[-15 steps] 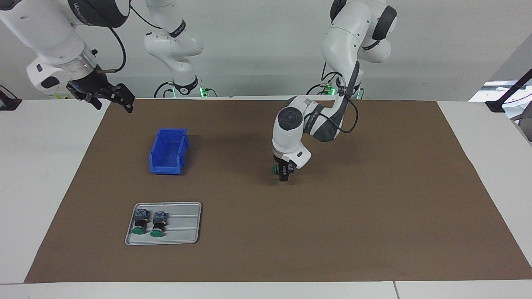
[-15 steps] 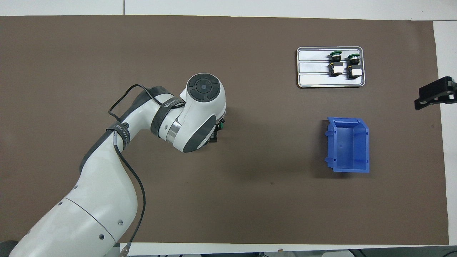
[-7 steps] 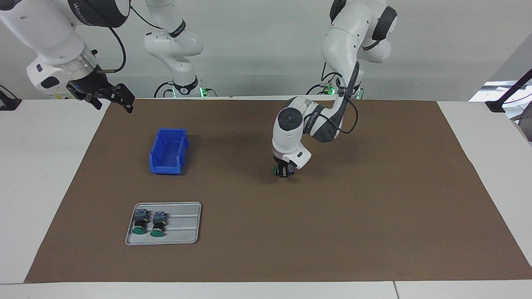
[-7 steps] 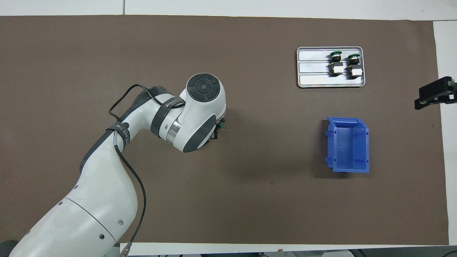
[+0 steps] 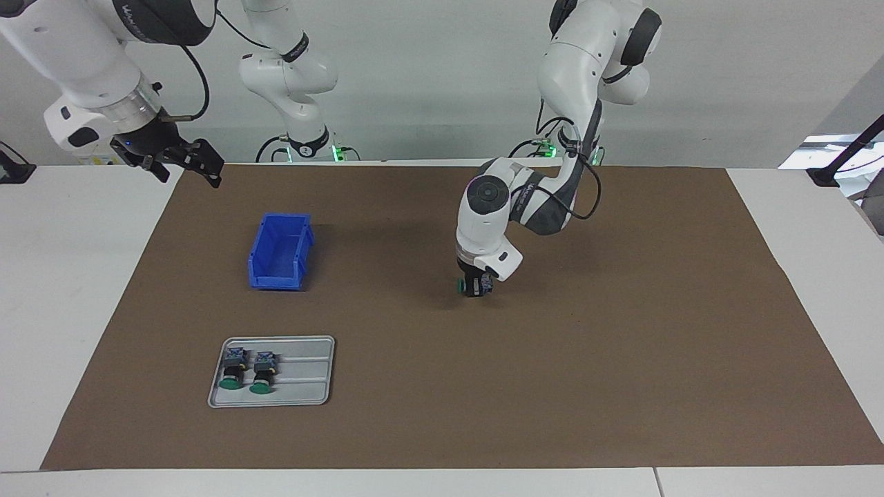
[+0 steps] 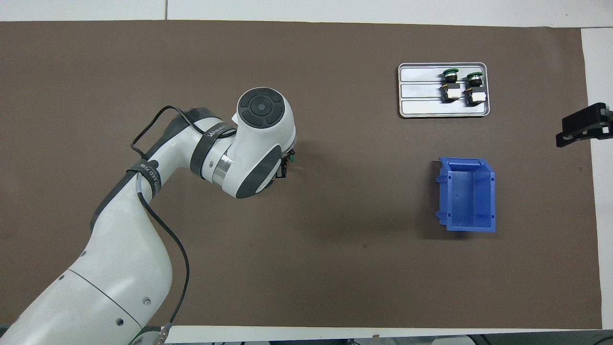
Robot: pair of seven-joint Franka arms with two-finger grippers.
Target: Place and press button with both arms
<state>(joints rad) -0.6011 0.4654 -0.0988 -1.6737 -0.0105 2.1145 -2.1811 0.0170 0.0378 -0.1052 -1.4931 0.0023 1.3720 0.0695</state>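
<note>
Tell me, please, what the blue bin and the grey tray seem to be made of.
The blue bin looks like moulded plastic: one even saturated colour, with ribs on its outer wall and a slight sheen. The grey tray looks like thin metal or metal-look plastic, I cannot tell which: a pale silvery surface with a raised rim, rounded corners and pressed grooves.

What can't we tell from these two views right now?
- Overhead view: the left gripper and most of the button sit under the arm's own wrist.
- Facing view: whether the button touches the mat; too small to tell.
- Overhead view: right gripper cut off by the frame edge.
- Both views: details of the two buttons on the tray; too small.
</note>
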